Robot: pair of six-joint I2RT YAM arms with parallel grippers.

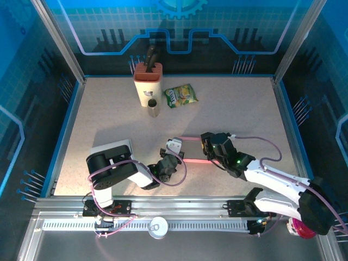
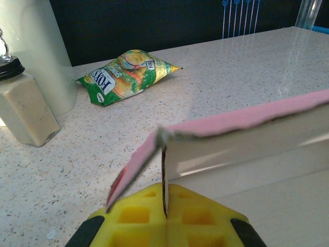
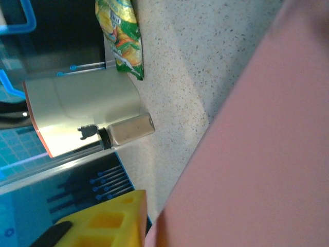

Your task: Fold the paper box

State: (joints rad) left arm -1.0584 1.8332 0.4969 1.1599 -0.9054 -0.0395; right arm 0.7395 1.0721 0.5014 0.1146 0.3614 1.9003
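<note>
Both arms are built alike, with glossy white shells on the long links and fat black drums at the joints. The left arm (image 1: 117, 169) and the right arm (image 1: 277, 182) each end in a black bracket (image 1: 109, 207) bolted to a silver rail (image 1: 185, 202) along the near edge of the surface. A mauve cable (image 1: 184, 173) trails off the left one and a second off the right. A small green light (image 1: 237, 161) glows on the right forearm. The left claw (image 2: 165, 208) has yellow fingers (image 2: 136, 216) moulded with square pockets and trimmed in black. The right claw (image 1: 207, 147) has a matching yellow finger (image 3: 105, 221).
</note>
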